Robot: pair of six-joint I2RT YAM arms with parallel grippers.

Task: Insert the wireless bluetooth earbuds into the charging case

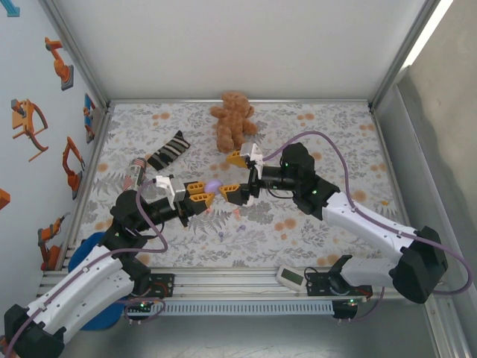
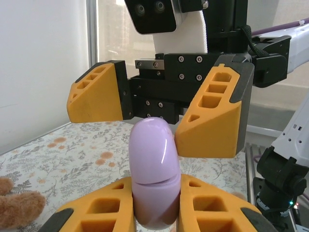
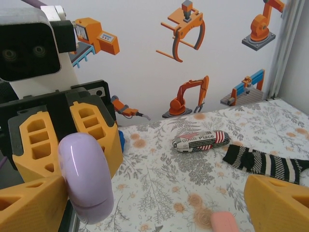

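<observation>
Left tool (image 2: 154, 205): clenched on base of lilac case (image 2: 154, 159). Right tool (image 2: 154, 108): released, spread beside case's top. Case likely light, rigid, slick; take lid by its flanks.

You see a lilac charging case (image 2: 153, 164), glossy; the mat (image 1: 328, 127) runs grey leaves with orange blooms; brown teddy (image 1: 232, 119) at twelve o'clock, black-and-grey striped sock (image 1: 170, 149) at ten.
</observation>
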